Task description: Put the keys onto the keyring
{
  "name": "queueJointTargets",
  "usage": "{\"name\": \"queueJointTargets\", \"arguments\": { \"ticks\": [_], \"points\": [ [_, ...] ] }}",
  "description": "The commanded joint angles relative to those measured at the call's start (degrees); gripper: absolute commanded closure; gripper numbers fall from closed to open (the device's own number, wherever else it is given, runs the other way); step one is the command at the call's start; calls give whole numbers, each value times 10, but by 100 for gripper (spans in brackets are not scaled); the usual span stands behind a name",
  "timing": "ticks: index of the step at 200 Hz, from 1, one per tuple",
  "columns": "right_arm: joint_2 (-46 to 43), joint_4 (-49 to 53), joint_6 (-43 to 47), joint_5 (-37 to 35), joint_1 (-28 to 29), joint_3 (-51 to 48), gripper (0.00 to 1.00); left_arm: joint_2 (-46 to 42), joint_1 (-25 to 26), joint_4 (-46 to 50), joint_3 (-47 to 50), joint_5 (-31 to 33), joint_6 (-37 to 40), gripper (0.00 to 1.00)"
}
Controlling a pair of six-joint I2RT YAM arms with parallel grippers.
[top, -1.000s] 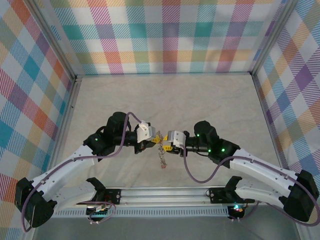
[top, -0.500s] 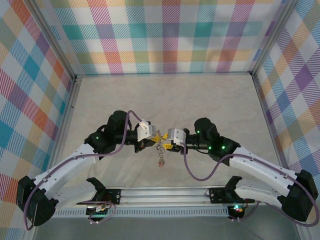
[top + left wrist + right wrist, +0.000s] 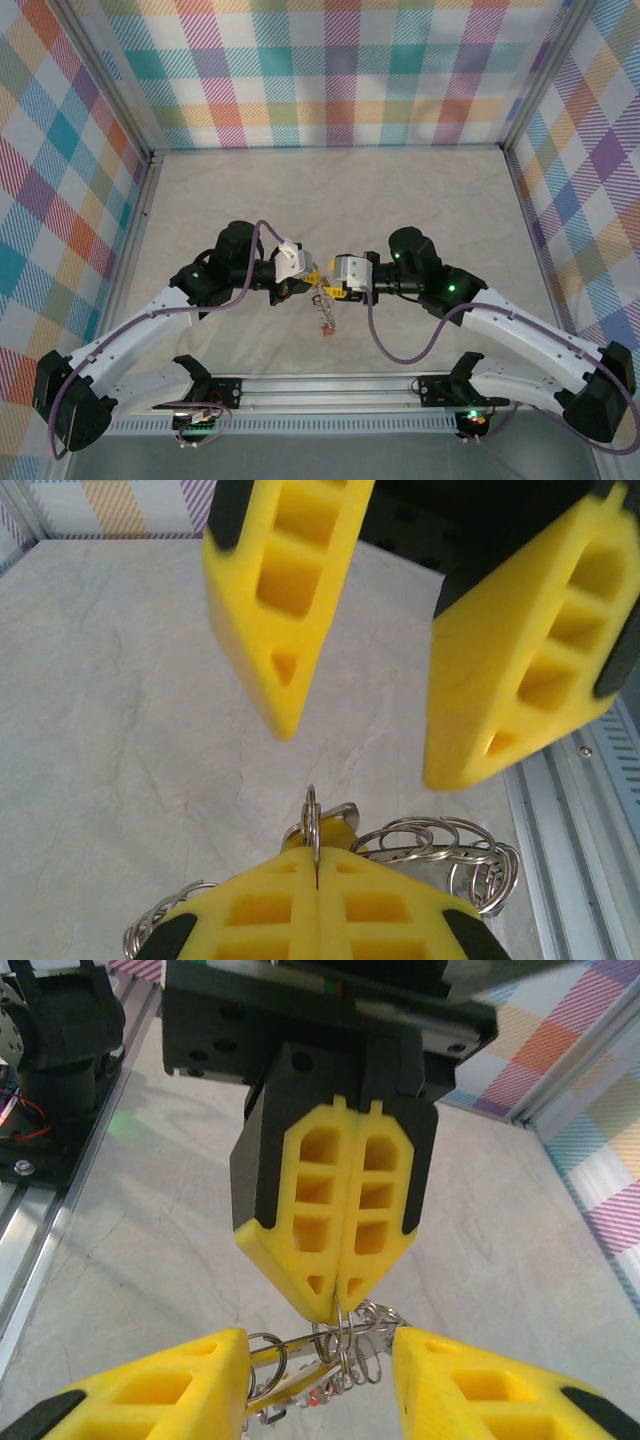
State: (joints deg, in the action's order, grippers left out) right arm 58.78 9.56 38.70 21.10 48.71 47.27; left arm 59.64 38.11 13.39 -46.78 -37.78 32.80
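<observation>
My left gripper (image 3: 316, 858) is shut, pinching a thin silver ring (image 3: 313, 815) edge-on between its yellow fingertips. That ring belongs to the keyring (image 3: 345, 1345), whose fringe of small silver rings (image 3: 455, 845) hangs below it above the table. A key with a yellow tag (image 3: 338, 832) sits just behind the pinched ring. Red specks show low in the bunch (image 3: 322, 1397). My right gripper (image 3: 318, 1352) is open, its fingers (image 3: 150, 1390) on either side of the bunch and apart from it. From above, the left gripper (image 3: 308, 279) and the right gripper (image 3: 332, 285) meet nose to nose with the keyring (image 3: 325, 312) dangling under them.
The beige marbled tabletop (image 3: 330, 200) is walled by plaid panels (image 3: 330, 70) at the back and on both sides. An aluminium rail (image 3: 330, 385) carrying the arm bases runs along the near edge, close below the hanging bunch.
My right gripper's jaws have spread wider and no longer press on the bunch. My right gripper has risen slightly. My left gripper stays shut on the ring.
</observation>
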Motion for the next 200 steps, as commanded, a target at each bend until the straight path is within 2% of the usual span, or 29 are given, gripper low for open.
{"name": "queueJointTargets", "arguments": {
  "ticks": [1,25,47,63,152,200],
  "points": [
    [11,-1,9,17,-4,16,58,-5,0,-20,-26,-25,6,100],
    [12,3,3,28,-3,13,61,-9,0,-28,-27,-19,-6,100],
    [7,13,-2,39,-4,9,70,-10,-1,-48,-25,-12,-30,100],
    [8,19,-5,41,-3,6,72,-11,0,-66,-18,-12,-38,100],
    [17,-5,-26,27,-3,-15,70,-21,-1,-84,-1,-31,-31,100],
    [24,-1,-28,26,-5,-12,73,-23,-1,-90,3,-36,-25,100]
  ]
}}
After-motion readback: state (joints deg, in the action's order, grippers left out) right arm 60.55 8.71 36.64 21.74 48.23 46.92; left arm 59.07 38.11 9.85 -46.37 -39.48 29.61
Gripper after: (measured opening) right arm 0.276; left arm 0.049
